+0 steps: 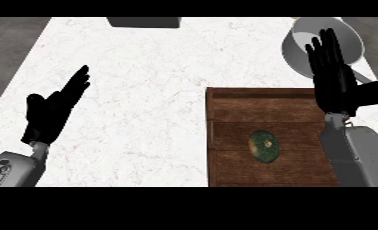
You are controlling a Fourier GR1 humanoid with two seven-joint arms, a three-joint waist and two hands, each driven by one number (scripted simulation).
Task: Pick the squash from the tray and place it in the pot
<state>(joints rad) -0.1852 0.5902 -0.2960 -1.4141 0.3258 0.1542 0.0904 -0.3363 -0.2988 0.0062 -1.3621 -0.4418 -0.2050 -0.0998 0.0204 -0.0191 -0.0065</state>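
A dark green squash [263, 146] lies on the brown wooden tray [236, 105] at the lower right of the counter. Beyond the tray's far right corner stands a grey pot [301, 36], partly hidden by my right hand. My right hand [332, 81] is open with fingers straight, hovering over the tray's right edge and the pot's near rim, apart from the squash. At the left of the counter my left hand [52, 111] is open, fingers pointing up and away, holding nothing.
The white marbled counter [148, 74] spreads left of the tray. A grey box-like object [144, 22] sits at the counter's far edge. Dark floor shows past the counter's left edge.
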